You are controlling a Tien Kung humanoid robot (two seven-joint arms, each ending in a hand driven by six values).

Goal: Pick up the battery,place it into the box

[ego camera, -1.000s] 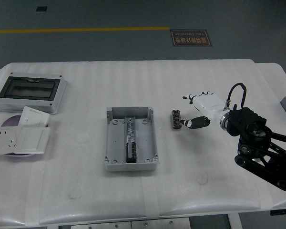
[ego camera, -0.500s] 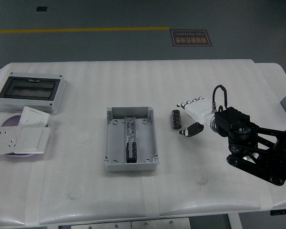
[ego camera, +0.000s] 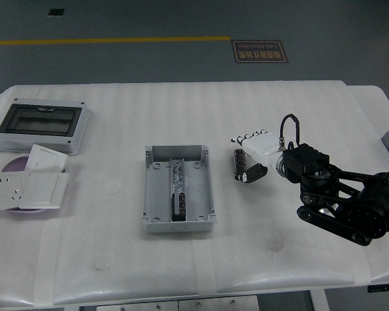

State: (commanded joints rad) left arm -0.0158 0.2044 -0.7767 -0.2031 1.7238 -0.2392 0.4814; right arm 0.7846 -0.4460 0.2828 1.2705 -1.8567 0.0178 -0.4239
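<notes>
Since the earlier frames, the right arm [ego camera: 340, 197] has been carried leftward from the table's right edge toward its middle, and the right hand [ego camera: 251, 155] has been brought up against the battery [ego camera: 238, 161], which has been left where it lay. The white table [ego camera: 194, 259] is otherwise unaltered. The grey box [ego camera: 177, 188] is found open at the table's centre, with a dark component already seated on its inner rail. The battery is seen lying flat just right of the box, apart from it. The fingers [ego camera: 246, 138] are extended over the battery's far end and the thumb is set at its near end; a closed grasp cannot be confirmed. The pick-up is judged imminent but not yet completed.
</notes>
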